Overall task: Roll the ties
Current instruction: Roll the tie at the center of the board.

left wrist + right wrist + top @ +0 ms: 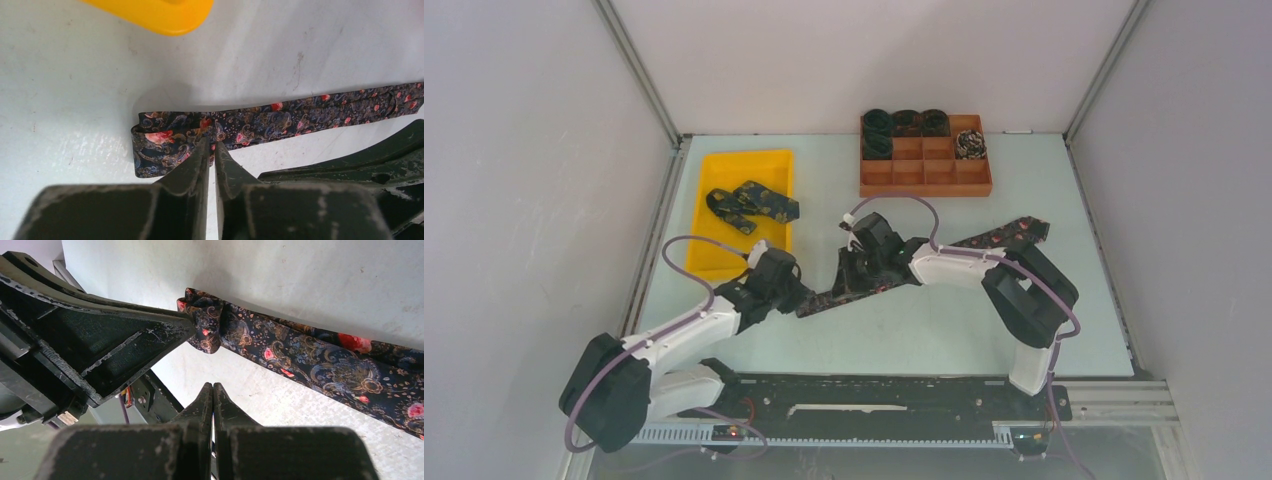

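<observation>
1. Tie: its folded end lies on the counter at the tips of the left jaws, which stand a narrow slit apart; whether they pinch fabric I cannot tell.
2. The right jaws are clenched on nothing, just beside the band near that fold.
3. To roll well, I judge, the left should nip both layers and turn squarely along the band while the right pins it flat.
4. Only the top view shows the band running under the right arm, one more tie in the yellow tray, finished coils in the brown box.
</observation>
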Available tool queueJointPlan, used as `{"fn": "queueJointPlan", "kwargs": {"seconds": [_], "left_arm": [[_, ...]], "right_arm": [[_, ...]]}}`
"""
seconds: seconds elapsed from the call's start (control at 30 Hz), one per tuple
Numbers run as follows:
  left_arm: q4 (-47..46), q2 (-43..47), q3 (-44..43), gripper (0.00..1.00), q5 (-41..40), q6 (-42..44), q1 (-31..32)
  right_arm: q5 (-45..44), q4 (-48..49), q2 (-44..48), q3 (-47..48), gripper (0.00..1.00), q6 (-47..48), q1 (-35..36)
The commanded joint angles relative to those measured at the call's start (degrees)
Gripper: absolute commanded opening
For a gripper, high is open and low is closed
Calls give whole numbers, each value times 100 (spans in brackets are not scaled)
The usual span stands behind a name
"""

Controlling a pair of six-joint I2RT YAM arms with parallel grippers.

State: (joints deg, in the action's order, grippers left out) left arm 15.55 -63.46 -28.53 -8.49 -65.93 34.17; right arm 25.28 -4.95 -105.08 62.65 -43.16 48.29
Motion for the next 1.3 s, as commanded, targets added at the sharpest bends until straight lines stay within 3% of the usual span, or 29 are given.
{"fn": "queueJointPlan", "kwargs": {"seconds": [0.0, 0.1, 0.6, 0.87, 1.07, 1.27], "left_arm": [[-26, 135, 38, 7, -162, 41, 29], [62, 222, 27, 0, -202, 66, 28], [1408, 567, -722, 1, -524, 1308, -523], [1662, -669, -1444, 0, -70, 2292, -728], [1813, -1414, -1901, 0, -35, 2622, -728], [1884, -1971, -2113, 0, -213, 2801, -728]], "right_arm": [[47, 264, 92, 134, 0, -101, 62], [68, 218, -26, 273, 0, -70, 111], [-157, 431, -284, 314, 0, -46, 589], [-1506, 279, -471, 315, 0, 393, 1127], [-2813, 314, -606, 309, 0, 777, 1687], [-3392, 397, -812, 310, 0, 757, 1832]]}}
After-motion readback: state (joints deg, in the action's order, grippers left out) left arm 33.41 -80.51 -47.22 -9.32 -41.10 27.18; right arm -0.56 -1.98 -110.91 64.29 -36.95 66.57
